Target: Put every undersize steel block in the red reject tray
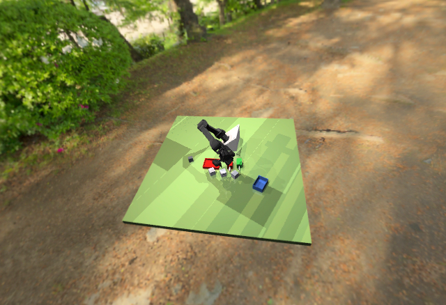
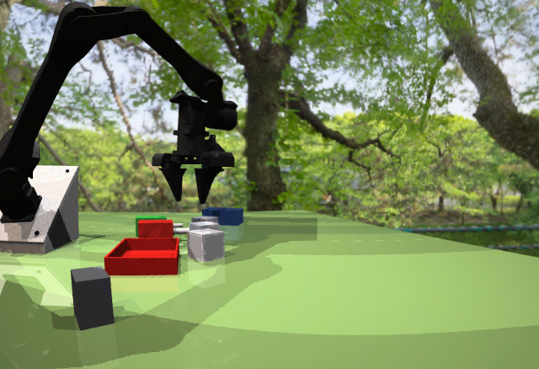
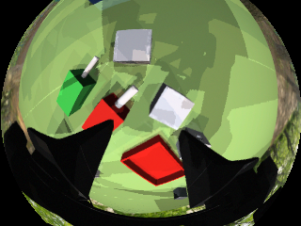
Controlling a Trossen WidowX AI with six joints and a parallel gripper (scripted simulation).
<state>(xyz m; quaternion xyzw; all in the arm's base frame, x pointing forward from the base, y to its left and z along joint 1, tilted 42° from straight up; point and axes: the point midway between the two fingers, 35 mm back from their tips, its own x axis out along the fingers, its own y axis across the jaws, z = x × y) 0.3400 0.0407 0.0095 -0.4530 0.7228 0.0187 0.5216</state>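
Observation:
My gripper (image 2: 190, 201) (image 3: 147, 130) is open and empty, pointing down above the blocks and gauges. The green GO gauge (image 1: 239, 162) (image 2: 151, 217) (image 3: 75, 91) lies with its pale pin towards the block row. Three grey steel blocks stand in a row: one block (image 1: 235, 175) (image 3: 133, 46) near the green gauge, a middle block (image 1: 223, 173) (image 3: 172, 107), and a block (image 1: 211, 172) (image 2: 205, 245) partly hidden by a finger in the wrist view. The red reject tray (image 1: 210, 163) (image 2: 141, 265) (image 3: 152, 161) looks empty. The bores cannot be judged.
A red gauge (image 1: 231, 165) (image 2: 155, 228) (image 3: 104, 115) with a pale pin lies between the green gauge and the red tray. A blue tray (image 1: 260, 183) (image 2: 230, 216) stands beyond the blocks. A dark block (image 1: 190, 159) (image 2: 92, 299) (image 3: 180, 193) stands in front of the red tray.

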